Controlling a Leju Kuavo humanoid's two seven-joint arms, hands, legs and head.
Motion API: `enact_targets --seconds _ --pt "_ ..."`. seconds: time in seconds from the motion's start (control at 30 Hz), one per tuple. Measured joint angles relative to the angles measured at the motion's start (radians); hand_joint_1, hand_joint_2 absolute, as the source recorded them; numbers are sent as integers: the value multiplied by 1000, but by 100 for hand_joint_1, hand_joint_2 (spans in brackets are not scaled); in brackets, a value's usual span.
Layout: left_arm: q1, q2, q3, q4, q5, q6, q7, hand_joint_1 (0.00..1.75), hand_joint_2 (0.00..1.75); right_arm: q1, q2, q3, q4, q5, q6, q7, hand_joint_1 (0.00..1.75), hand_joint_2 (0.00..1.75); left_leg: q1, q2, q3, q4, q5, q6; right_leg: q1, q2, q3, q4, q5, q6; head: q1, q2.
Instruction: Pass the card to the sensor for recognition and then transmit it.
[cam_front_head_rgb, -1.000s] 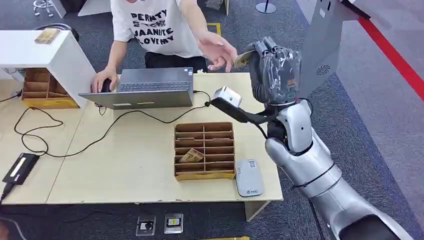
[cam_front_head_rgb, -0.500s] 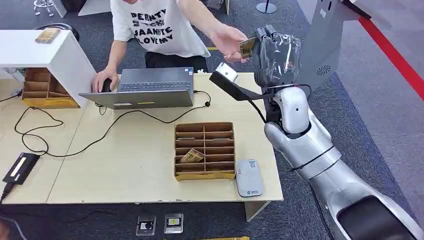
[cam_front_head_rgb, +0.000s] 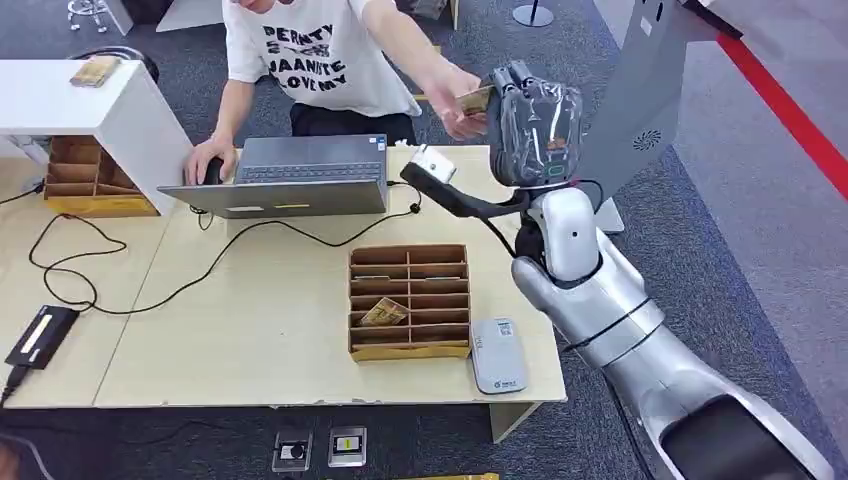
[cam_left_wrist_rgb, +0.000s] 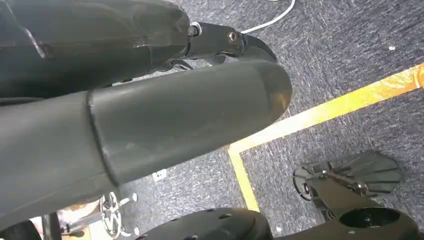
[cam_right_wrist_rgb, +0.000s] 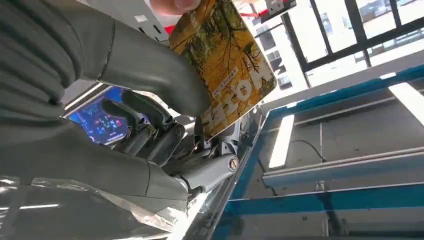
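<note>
1. Head view: right hand (cam_front_head_rgb: 535, 120) raised above the table's (cam_front_head_rgb: 250, 330) far edge, thumb pinching the card (cam_front_head_rgb: 474, 99).
2. Person's hand (cam_front_head_rgb: 458, 100) touches the card too.
3. Left hand: fingers can't be told.

card (cam_right_wrist_rgb: 225, 65): yellow, autumn-tree print, held up between the right hand (cam_front_head_rgb: 535, 120) and a person's fingers (cam_right_wrist_rgb: 172, 5)
sensor (cam_front_head_rgb: 498, 355): grey, flat on the table edge

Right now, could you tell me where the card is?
In the head view the card is raised beyond the table's far right corner, pinched in the right robot hand, with the person's hand touching it.
</note>
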Motion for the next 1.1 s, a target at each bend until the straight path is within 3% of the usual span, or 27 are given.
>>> enact_targets --seconds 0.2,0.23,0.27,0.3,0.33,0.37,0.4,0.77,0.97,1.1 --pt "-4 0 -8 0 -5 0 10 0 0 55 27 -39 -21 9 -1 -53 175 175 0 0 0 0 0 0 0 0 0 0 0 0 0 0" --pt "-5 0 -10 0 -5 0 10 0 0 65 34 -47 -26 11 -1 -65 166 175 0 0 0 0 0 0 0 0 0 0 0 0 0 0" --pt "-6 0 -13 0 -5 -1 10 0 0 75 40 -55 -31 14 -1 -74 145 175 0 0 0 0 0 0 0 0 0 0 0 0 0 0" --pt "-7 0 -18 0 -6 -2 10 0 0 86 49 -67 -38 22 -1 -87 145 175 0 0 0 0 0 0 0 0 0 0 0 0 0 0" --pt "-8 0 -19 0 -6 -2 10 0 0 101 57 -78 -47 32 -1 -98 65 175 0 0 0 0 0 0 0 0 0 0 0 0 0 0" --pt "-9 0 -20 0 -6 -3 10 0 0 113 65 -89 -54 37 -1 -108 17 175 0 0 0 0 0 0 0 0 0 0 0 0 0 0" --pt "-10 0 -22 0 -7 -3 10 0 0 124 72 -98 -61 41 -1 -113 0 175 0 0 0 0 0 0 0 0 -1 0 0 0 0 0" --pt "-15 -1 -35 0 5 -2 13 0 0 195 118 -160 -103 9 -3 -161 0 175 0 0 0 0 0 0 0 0 0 0 0 0 0 0" --pt "-10 -1 -41 0 34 13 13 0 0 304 177 -194 -190 -107 -5 -357 0 175 1 1 0 0 0 0 1 1 -1 0 0 0 0 0" --pt "-3 -1 -41 0 47 21 8 0 0 356 216 -219 -240 -177 -5 -422 0 175 1 1 0 0 0 0 1 1 -1 0 0 0 0 0"
